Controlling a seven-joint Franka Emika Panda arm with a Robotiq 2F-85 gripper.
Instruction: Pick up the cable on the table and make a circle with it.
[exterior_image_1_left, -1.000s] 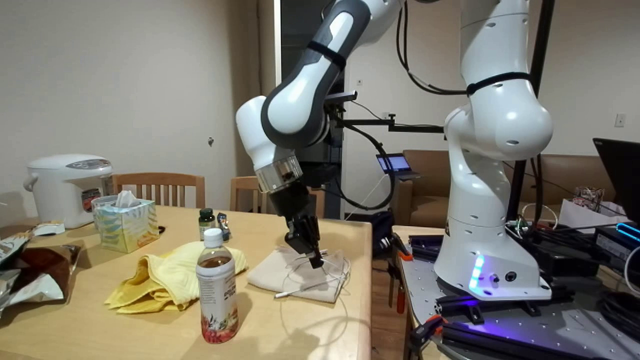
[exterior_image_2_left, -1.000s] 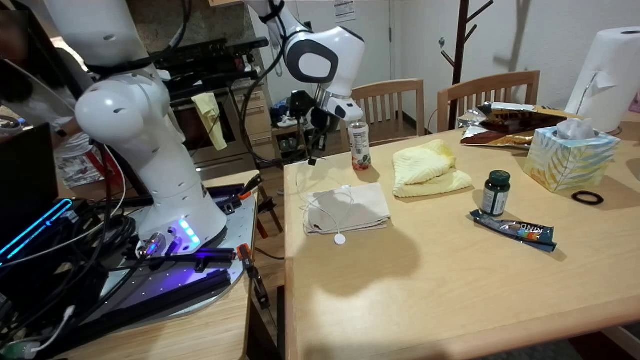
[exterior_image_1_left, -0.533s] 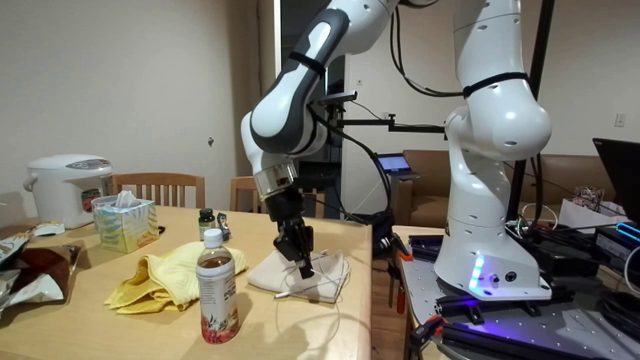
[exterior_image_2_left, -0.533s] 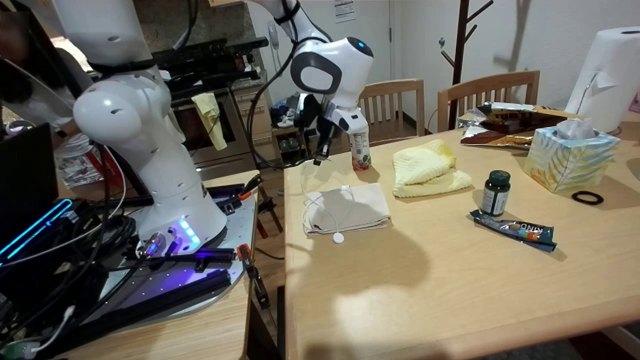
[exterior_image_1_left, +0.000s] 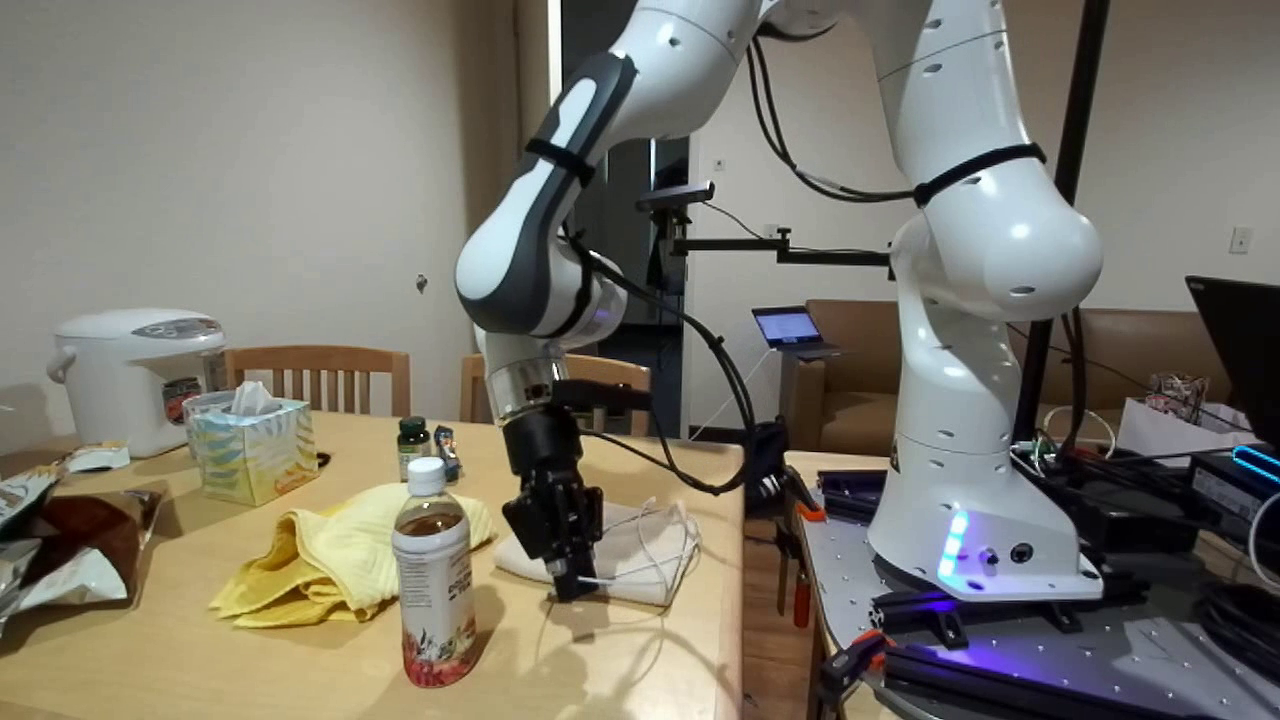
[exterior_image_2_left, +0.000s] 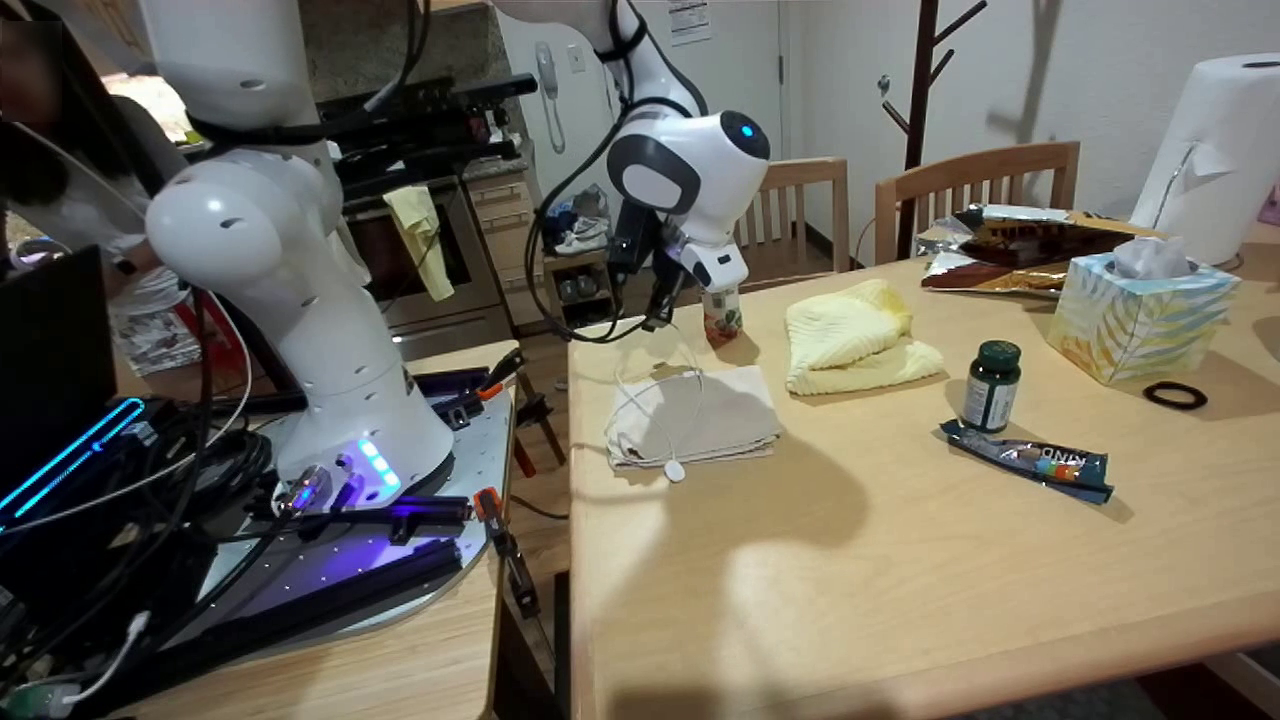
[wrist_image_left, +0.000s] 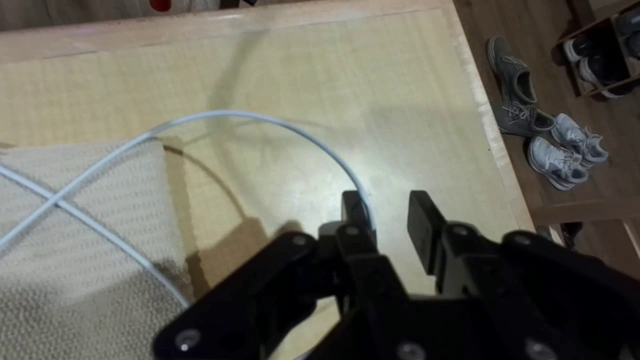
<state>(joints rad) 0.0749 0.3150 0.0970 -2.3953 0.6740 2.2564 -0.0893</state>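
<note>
A thin white cable (wrist_image_left: 225, 114) lies in crossing loops over a folded beige cloth (wrist_image_left: 120, 205). In the wrist view it arches over bare table and meets the inner side of my left-hand finger. My gripper (wrist_image_left: 387, 215) is open, with a gap between its fingers; the cable lies against one finger only. In an exterior view my gripper (exterior_image_1_left: 572, 588) is low over the table beside the cloth (exterior_image_1_left: 640, 560), with the cable (exterior_image_1_left: 600, 581) at its fingertips. In an exterior view the cable's round white end (exterior_image_2_left: 674, 470) lies at the cloth's edge (exterior_image_2_left: 735, 410). The fingertips there are mostly hidden.
A bottle (exterior_image_1_left: 437, 600) stands close to my gripper. A yellow towel (exterior_image_1_left: 340, 560) lies beside it. A green pill bottle (exterior_image_2_left: 992, 385), a snack bar (exterior_image_2_left: 1030, 460) and a tissue box (exterior_image_2_left: 1140, 310) stand farther off. The table edge (wrist_image_left: 480, 100) is near.
My gripper has moved left and lower in an exterior view, toward the bottle, and now points more straight down. The cable's loop has shifted with it, and its round end has slid slightly.
</note>
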